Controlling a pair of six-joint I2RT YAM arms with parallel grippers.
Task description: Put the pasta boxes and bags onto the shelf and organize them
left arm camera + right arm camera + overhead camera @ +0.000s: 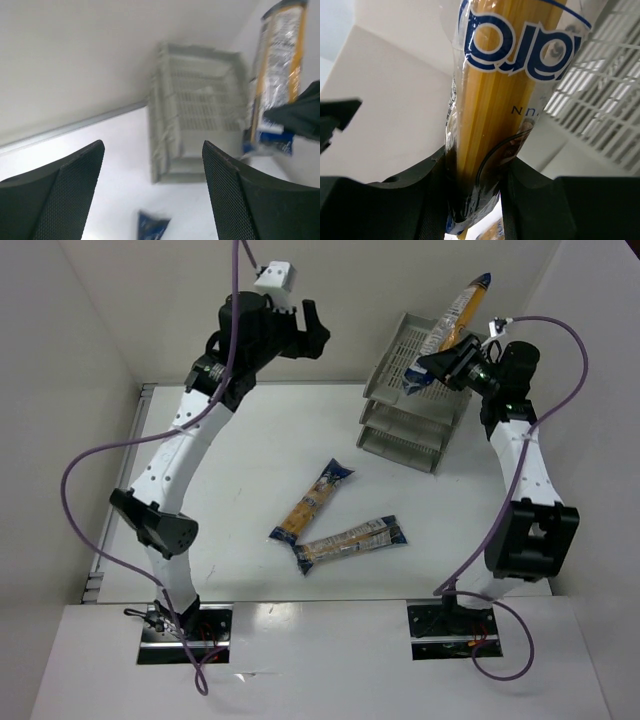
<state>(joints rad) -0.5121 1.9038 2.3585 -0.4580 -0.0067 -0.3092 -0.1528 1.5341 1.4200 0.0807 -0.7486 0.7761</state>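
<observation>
My right gripper [447, 364] is shut on a spaghetti packet [456, 322] near its lower blue end and holds it tilted, high over the grey three-tier shelf [392, 375]. The right wrist view shows the packet [500, 100] clamped between the jaws, with the shelf's mesh [600, 90] to the right. Two more spaghetti packets lie on the table, one slanted [314, 499] and one nearly level [350, 542]. My left gripper [316, 328] is open and empty, raised at the back left. In the left wrist view the shelf [200, 105] and the held packet [277, 70] lie ahead.
White walls close in the table at the back, left and right. The shelf stands at the back right corner. A metal strip [146, 400] runs along the table's far left edge.
</observation>
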